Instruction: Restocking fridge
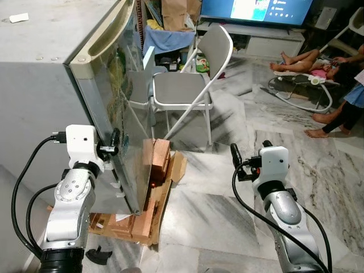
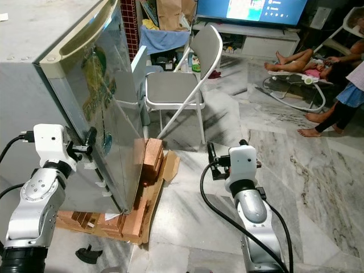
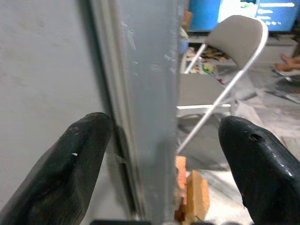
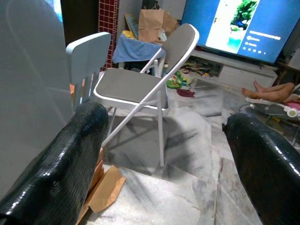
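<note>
One left gripper (image 3: 164,154) spreads its two black fingers astride the door edge of the single grey fridge (image 1: 34,96), unclenched. One right gripper (image 4: 159,159) hangs released above marble floor (image 1: 227,216). Beyond: one grey folding chair (image 1: 182,91), one television (image 1: 256,8).

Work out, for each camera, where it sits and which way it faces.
Left eye, head: looks down at the fridge door, both arms in view.
Right eye, head: same scene.
Left wrist: left gripper open astride the door edge.
Right wrist: right gripper open, facing the folding chair.
All views share the chair.
</note>
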Available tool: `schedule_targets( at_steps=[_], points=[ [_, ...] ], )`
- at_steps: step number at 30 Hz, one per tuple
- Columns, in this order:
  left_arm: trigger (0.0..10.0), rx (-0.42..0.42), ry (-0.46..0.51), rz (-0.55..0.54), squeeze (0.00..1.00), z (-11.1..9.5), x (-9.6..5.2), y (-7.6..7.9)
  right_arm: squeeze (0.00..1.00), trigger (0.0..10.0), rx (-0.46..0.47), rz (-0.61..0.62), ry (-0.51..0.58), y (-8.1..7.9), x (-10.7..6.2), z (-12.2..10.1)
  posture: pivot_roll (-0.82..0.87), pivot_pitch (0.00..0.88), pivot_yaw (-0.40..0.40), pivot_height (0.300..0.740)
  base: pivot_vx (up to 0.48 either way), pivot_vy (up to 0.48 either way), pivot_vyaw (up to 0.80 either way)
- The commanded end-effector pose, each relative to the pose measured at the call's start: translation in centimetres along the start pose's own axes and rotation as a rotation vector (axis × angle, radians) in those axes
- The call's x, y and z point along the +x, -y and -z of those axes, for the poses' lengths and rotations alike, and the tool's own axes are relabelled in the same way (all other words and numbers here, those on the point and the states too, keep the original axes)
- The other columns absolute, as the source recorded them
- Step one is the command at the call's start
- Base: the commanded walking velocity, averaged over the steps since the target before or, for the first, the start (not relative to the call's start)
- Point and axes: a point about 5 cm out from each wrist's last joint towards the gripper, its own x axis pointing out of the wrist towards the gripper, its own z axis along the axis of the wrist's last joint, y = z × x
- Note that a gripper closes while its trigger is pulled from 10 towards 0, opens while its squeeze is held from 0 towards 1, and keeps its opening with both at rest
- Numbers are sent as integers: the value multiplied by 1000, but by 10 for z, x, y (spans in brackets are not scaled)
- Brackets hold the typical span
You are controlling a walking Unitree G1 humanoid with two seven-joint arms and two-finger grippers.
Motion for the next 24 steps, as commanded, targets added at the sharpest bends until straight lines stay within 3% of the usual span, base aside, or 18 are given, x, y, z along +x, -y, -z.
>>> schedule_targets(
  at_steps=[1, 10, 18, 24],
  points=[
    [10000, 2, -8, 24, 0, 2, -1, 2, 0, 10000, 0, 0, 0, 0, -1, -1, 42, 53, -26, 740, 0, 0, 0],
    [10000, 20, -14, 47, 0, 4, 1, 1, 0, 10000, 5, -9, -5, -5, 1, 0, 44, 51, -30, 740, 0, 0, 0],
    [10000, 43, -4, 3, 0, 0, 18, -15, 0, 10000, 48, 17, -81, 1, -19, 7, 11, 57, -23, 740, 0, 0, 0],
    [10000, 46, -20, 35, 0, 4, 35, -6, 0, 10000, 30, 35, -85, 7, -21, 6, -9, 55, -17, 740, 0, 0, 0]
  ],
)
